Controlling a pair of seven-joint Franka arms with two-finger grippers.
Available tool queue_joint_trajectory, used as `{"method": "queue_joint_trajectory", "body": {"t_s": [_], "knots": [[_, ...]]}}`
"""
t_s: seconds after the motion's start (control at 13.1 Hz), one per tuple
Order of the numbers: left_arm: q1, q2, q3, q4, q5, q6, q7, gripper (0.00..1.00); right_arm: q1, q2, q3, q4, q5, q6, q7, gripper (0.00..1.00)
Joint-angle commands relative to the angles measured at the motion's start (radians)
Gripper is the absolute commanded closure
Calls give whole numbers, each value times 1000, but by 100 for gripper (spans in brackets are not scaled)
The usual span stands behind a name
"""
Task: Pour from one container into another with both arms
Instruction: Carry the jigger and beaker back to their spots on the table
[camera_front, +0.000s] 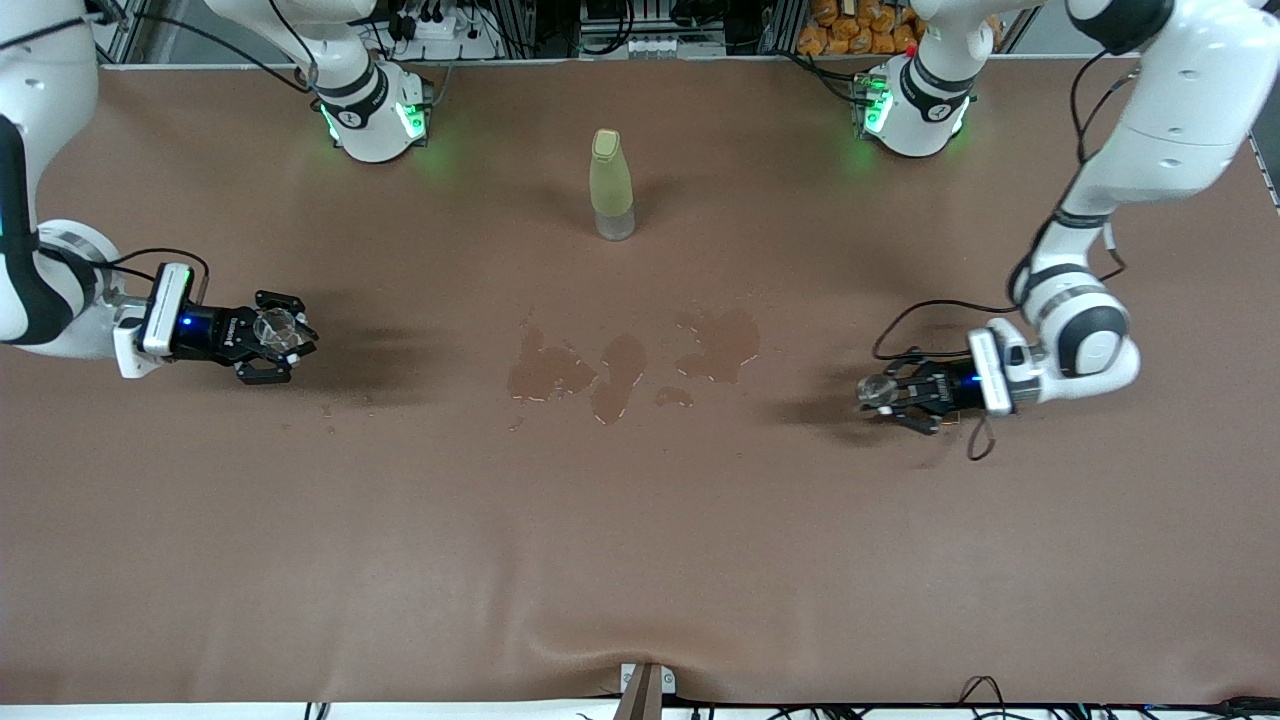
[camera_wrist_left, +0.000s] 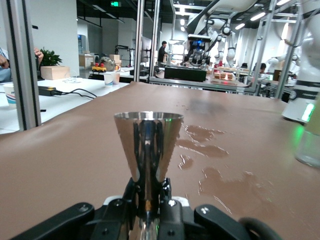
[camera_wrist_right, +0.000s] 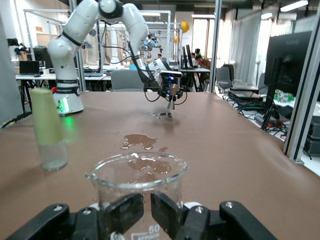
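Note:
At the right arm's end of the table, my right gripper (camera_front: 283, 336) is shut around the body of a clear glass beaker (camera_front: 277, 328), holding it well above the cloth. In the right wrist view the beaker (camera_wrist_right: 136, 172) stands upright and looks empty, its body held between my right gripper's fingers. At the left arm's end, my left gripper (camera_front: 888, 393) is shut on a small shiny metal cone cup (camera_front: 872, 390). In the left wrist view the cup (camera_wrist_left: 148, 140) flares upward from my left gripper (camera_wrist_left: 149, 200).
A pale green capped bottle (camera_front: 611, 185) stands mid-table toward the robots' bases, also visible as the bottle (camera_wrist_right: 48, 130). Wet patches (camera_front: 620, 365) darken the brown tablecloth (camera_front: 640, 560) between the two grippers. Cables hang from both wrists.

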Motion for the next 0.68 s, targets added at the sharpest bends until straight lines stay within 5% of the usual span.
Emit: {"method": "queue_joint_trajectory", "body": {"t_s": [0.0, 0.61], "knots": [[93, 19, -13, 44, 107, -54, -31, 100, -35, 111, 18, 50, -17, -44, -128, 100], [219, 120, -8, 98, 171, -153, 13, 100, -52, 262, 31, 90, -10, -45, -285, 100]]}}
